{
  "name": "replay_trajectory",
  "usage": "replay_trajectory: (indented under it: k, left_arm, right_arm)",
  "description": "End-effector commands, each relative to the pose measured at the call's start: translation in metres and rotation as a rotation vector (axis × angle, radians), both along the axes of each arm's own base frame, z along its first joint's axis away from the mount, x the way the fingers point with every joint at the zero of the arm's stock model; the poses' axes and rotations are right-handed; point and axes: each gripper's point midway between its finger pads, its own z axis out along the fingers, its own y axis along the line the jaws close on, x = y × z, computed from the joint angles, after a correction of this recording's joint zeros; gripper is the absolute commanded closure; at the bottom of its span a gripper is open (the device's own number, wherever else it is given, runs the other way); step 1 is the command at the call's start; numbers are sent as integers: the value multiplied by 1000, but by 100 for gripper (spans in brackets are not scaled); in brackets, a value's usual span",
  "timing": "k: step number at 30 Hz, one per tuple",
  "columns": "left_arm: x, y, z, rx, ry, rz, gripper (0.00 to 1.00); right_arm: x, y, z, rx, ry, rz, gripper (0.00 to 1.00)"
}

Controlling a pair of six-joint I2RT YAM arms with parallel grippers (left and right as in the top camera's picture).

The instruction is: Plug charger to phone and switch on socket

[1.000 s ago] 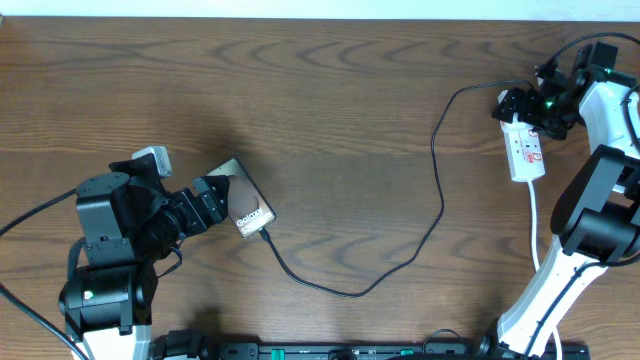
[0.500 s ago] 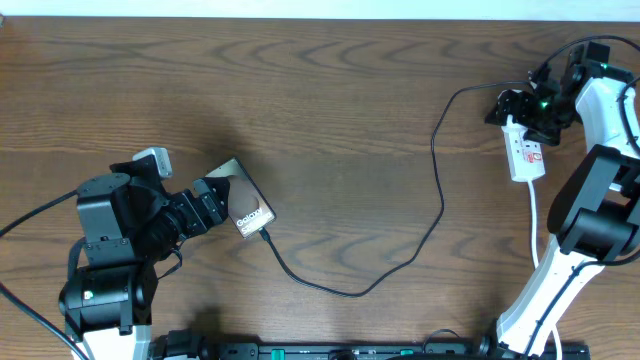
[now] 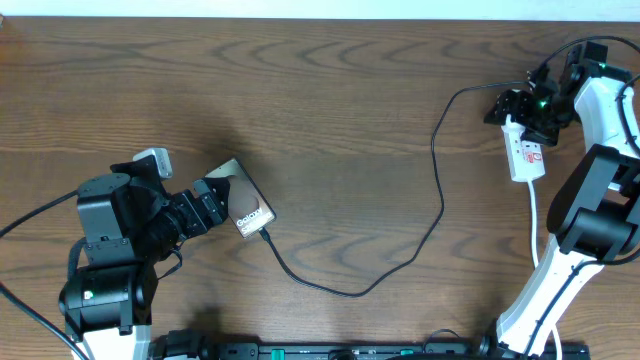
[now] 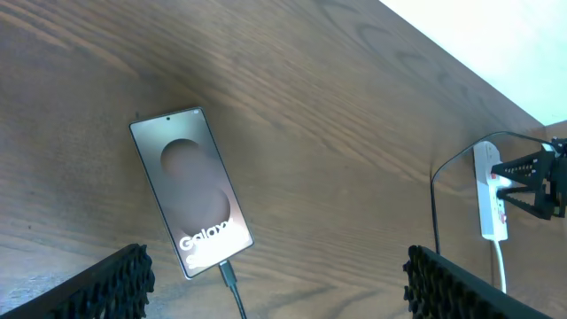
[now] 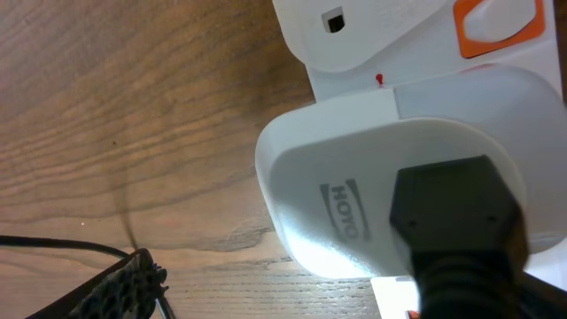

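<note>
The phone (image 3: pixel 250 207) lies flat at the left, glossy face up with white "Galaxy" lettering; it also shows in the left wrist view (image 4: pixel 190 190). The charger cable (image 3: pixel 440 205) has its tip (image 4: pixel 229 275) in the phone's near end and loops right to the socket. My left gripper (image 3: pixel 218 200) is open and empty, high above the table near the phone (image 4: pixel 283 297). The socket (image 3: pixel 527 155), a white power strip, lies at the far right. My right gripper (image 3: pixel 512 108) is open over the strip's far end, straddling a white plug body (image 5: pixel 372 186) with a black lead.
An orange-red switch (image 5: pixel 496 19) shows on the strip's face beside the plug. The strip's white cord (image 3: pixel 535 225) runs toward the right arm's base. Thick black cables run from the left arm base (image 3: pixel 30 220). Bare wood lies between the arms.
My right gripper has shifted slightly left. The left arm, phone and cable have not moved.
</note>
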Motion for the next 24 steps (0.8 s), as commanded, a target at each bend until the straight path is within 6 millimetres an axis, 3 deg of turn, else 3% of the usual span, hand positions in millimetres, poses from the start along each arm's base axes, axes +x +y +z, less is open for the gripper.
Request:
replay_trajectory:
  k: [1,8,24]
  left_arm:
    - [0,-2,6,-6,-15,-10,11]
    - [0,-2,6,-5,-15,-10,11]
    - [-1,-2,4,-6,-8,-10,11]
  right_arm:
    - [7,-9,-8,3,2,-29,7]
    - [9,-38,3,-19,-25,-81,5]
    - [12,-26,6,27,-50,-37,4]
